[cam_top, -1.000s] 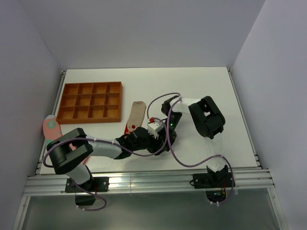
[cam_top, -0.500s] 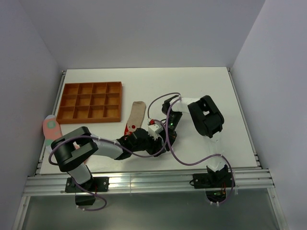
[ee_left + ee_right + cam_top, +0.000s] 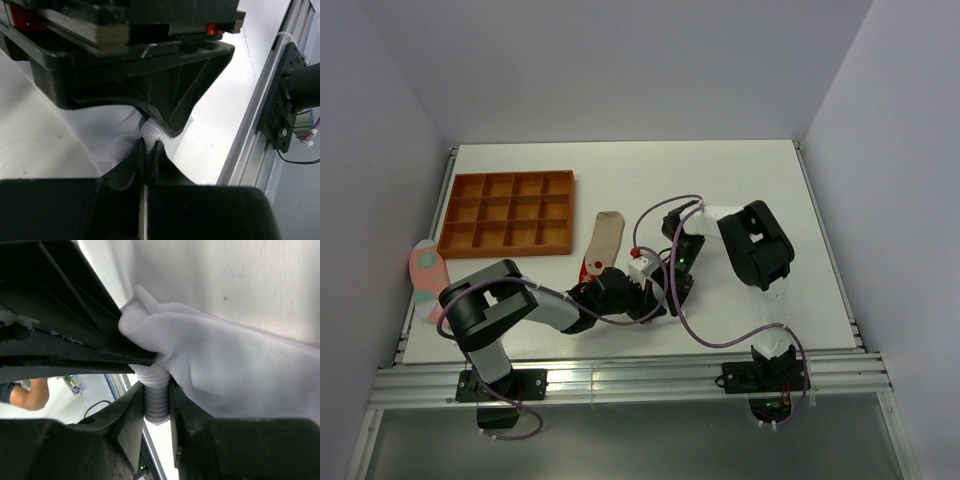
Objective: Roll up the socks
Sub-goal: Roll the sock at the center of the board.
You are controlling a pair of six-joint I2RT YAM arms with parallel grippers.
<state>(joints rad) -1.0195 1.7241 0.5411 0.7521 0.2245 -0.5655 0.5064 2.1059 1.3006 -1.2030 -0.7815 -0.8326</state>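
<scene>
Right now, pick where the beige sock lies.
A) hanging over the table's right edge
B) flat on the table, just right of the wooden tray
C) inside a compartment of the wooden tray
B: the top view shows the beige sock lying flat on the table, just right of the wooden tray and outside its compartments.

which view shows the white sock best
Right wrist: the white sock fills much of the frame, its ribbed cuff pinched in the right gripper. Left wrist shows only a small bunch of it; in top external the arms cover it.
</scene>
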